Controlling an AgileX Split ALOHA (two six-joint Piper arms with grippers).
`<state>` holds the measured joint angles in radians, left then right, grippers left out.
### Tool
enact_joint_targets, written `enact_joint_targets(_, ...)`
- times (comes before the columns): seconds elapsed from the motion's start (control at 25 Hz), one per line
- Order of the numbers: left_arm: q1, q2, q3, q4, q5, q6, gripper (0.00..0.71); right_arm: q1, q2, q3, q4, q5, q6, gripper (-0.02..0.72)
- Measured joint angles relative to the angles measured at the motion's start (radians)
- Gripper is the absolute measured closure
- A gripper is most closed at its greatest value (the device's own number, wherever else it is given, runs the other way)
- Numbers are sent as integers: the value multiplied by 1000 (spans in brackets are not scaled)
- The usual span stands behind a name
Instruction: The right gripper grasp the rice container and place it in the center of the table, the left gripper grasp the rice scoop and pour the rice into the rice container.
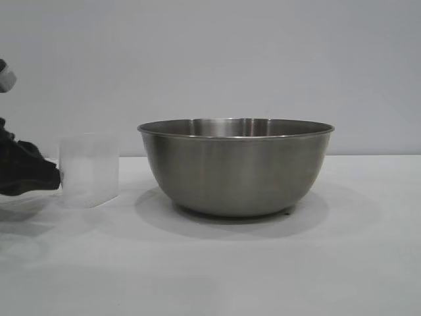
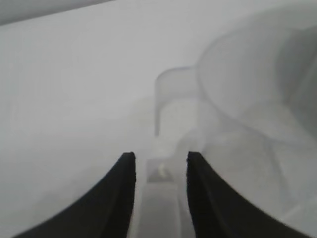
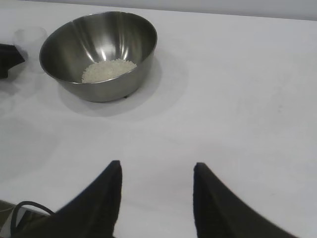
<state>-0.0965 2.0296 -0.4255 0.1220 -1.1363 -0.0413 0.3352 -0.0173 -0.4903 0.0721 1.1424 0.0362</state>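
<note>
Steel rice container (image 1: 235,168) w/ rice (image 3: 108,70) sits mid-desk (image 1: 263,263). We see left gripper (image 2: 157,171) part-open, straddling rice scoop (image 1: 89,170) handle, not clamping; any sideways drift could tip it. Right gripper (image 3: 157,173) open, empty, well apart.

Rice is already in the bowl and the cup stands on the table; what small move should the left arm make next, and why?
Probably draw the left gripper straight back from the cup. The rice lies in the bowl, the cup stands upright beside it, and the jaws stand apart around its handle.
</note>
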Motion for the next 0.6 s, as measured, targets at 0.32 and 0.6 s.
enact_joint_targets(0.32, 233, -77, 2, 187, 0, -80, 473, 0, 0, 0, 0, 0, 0, 421)
enact_joint_targets(0.6, 212, -313, 2, 235, 101, -23, 473, 0, 0, 0, -4, 0, 0, 421)
